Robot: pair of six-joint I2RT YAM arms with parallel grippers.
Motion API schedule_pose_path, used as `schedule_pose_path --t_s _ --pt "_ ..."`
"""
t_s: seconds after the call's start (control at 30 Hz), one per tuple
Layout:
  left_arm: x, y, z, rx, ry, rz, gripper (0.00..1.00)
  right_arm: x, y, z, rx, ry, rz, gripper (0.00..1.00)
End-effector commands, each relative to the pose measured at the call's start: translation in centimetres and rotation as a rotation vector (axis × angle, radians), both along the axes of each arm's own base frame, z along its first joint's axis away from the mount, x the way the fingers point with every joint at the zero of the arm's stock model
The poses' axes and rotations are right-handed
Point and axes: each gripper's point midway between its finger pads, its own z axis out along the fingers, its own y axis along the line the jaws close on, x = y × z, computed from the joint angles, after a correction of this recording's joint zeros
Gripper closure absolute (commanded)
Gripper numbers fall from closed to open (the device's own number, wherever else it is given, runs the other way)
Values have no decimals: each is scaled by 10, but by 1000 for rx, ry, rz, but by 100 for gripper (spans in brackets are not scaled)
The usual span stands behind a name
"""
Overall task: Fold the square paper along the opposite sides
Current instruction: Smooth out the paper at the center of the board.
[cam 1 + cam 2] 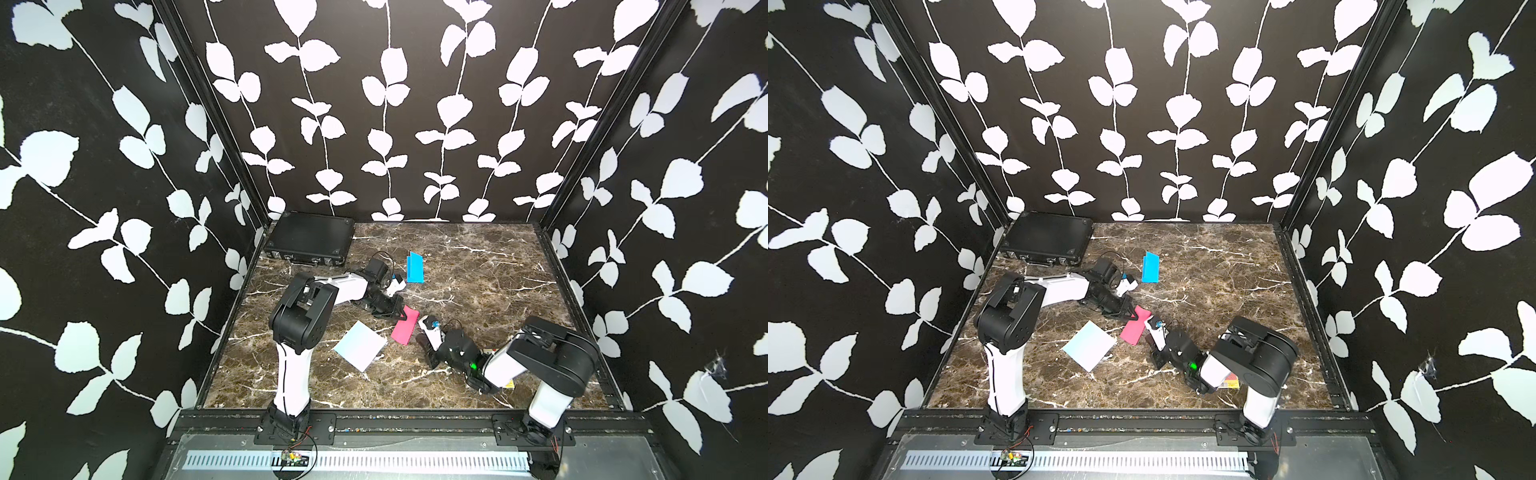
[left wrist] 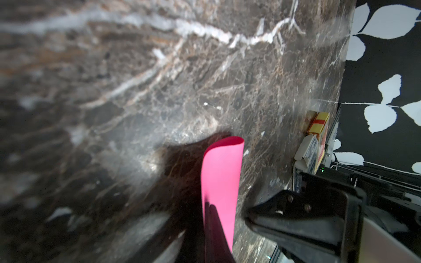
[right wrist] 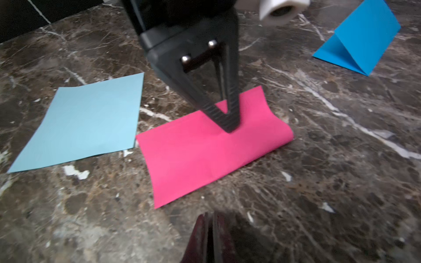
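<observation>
Right gripper (image 3: 210, 239): closest to my lens, jaws together on nothing, poised just off the pink paper's (image 3: 205, 157) 4 o'clock corner.
Left gripper (image 3: 229, 126): jaws together too, tips planted on the paper's top layer. I can't tell whether a layer is nipped between them.
Fold: doubled over, but it's only a soft roll along the 4 o'clock side. No hard crease yet, I'd say.
Risk one: if those left tips lift, the top layer likely springs open, because the roll is uncreased.
Risk two: there's a single pin point on the slick marble table (image 3: 319, 186). A sideways creasing stroke from the right could pivot or skid the paper and throw the edges off.
Risk three: a skid toward 8 o'clock runs it into the light blue sheet (image 3: 84, 120) just beside it.
Paper versus jaws: it lies mid-table, a shade toward 6 o'clock. Left tips sit on its 11 o'clock end, and right tips stand clear at 4 o'clock.
Bystander: the blue folded paper (image 3: 364, 43) sits well apart at 12 o'clock.
</observation>
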Motion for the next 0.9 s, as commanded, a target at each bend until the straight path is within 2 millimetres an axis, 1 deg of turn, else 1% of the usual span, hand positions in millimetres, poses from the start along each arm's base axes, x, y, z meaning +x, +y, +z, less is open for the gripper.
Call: schedule_pose_path --t_s 0.0,0.13,0.23,0.33,0.43,0.63,0.73,0.87 --pt "-7 16 -3 83 21 35 100 22 16 27 67 -87 -12 91" --pt "-11 19 -7 92 34 36 100 43 31 33 -1 -167 3 92" --pt "-12 19 -7 96 35 36 100 55 37 33 -22 -201 3 92" --pt "-12 19 -8 96 37 37 100 67 40 25 -49 -203 -10 94" --pt "-12 19 -10 97 45 38 100 75 35 13 -37 -175 -31 95" --pt "-13 16 -9 71 51 40 100 70 25 -18 -85 -111 -40 95" --pt "-12 14 -7 52 52 49 100 69 16 -26 -115 -103 -62 95" --pt "-9 15 -6 44 51 58 100 69 5 -30 -160 -109 -87 95"
